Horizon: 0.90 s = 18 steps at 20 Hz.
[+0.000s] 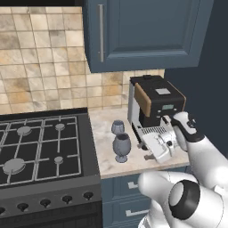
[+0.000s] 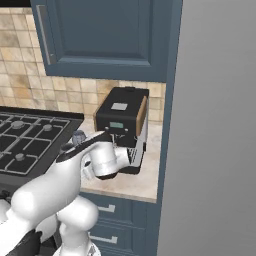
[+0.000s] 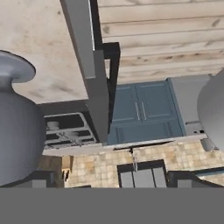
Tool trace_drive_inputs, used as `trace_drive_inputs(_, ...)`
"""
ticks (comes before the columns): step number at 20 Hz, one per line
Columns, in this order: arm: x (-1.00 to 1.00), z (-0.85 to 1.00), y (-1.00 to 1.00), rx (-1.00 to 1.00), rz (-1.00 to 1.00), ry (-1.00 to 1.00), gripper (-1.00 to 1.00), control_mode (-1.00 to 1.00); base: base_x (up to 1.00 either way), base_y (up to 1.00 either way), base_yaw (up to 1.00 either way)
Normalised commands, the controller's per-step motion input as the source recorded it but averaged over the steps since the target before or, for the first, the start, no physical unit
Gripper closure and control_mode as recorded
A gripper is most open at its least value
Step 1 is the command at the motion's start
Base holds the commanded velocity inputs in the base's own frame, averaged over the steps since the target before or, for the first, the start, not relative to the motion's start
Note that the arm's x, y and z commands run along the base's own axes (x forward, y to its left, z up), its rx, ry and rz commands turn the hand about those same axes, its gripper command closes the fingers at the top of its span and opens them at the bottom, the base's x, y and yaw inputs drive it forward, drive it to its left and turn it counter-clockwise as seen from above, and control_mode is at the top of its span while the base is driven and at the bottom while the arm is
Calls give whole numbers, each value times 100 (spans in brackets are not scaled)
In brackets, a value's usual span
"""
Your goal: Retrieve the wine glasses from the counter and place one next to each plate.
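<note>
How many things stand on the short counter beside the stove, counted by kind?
Wine glasses: 2, the large wine glass in front and the small wine glass behind it.
Coffee machines: 1, the black coffee machine to their right.
Total: 3 things on the counter.

Rear wall: beige and tan stone tile backsplash, square pattern, evenly lit. Dark-blue wall cabinet mounted above, with one vertical silver handle. Black gas stove to the left (grates and a row of front knobs visible). Black coffee machine stands against the backsplash. Tall grey panel closes the right side.
</note>
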Motion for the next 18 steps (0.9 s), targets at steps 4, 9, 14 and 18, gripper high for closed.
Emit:
trace_drive_inputs(4,1,0,18,2,2,0,-100,-100,0,0,0)
trace_drive_inputs(9,0,-8,25,-4,0,4,-100,-100,0,0,0)
trace_drive_inputs(14,0,-4,7,-7,-4,4,-100,-100,0,0,0)
trace_drive_inputs(18,-2,0,0,-1,-13,1,-100,-100,0,0,0)
